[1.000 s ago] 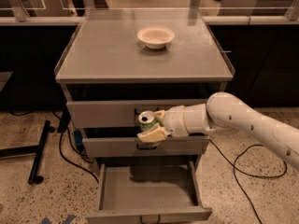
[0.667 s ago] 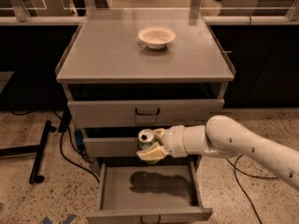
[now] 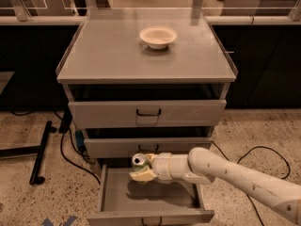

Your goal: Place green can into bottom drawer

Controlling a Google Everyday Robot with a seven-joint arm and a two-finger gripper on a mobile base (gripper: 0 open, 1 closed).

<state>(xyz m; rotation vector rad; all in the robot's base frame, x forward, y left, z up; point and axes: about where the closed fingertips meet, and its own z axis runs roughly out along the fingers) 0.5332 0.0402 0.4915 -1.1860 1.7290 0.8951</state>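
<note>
My pincer (image 3: 142,170) is clamped on the green can (image 3: 139,161), silver top up. Since a second ago I have sunk: then I was level with the middle drawer (image 3: 188,147) front, now I am just under it, with the open bottom drawer (image 3: 174,200) directly beneath the can.

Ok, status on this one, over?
Gripper shut on small green aluminium can, above open grey metal bottom drawer. Can not yet released. Nothing blocking.
</note>
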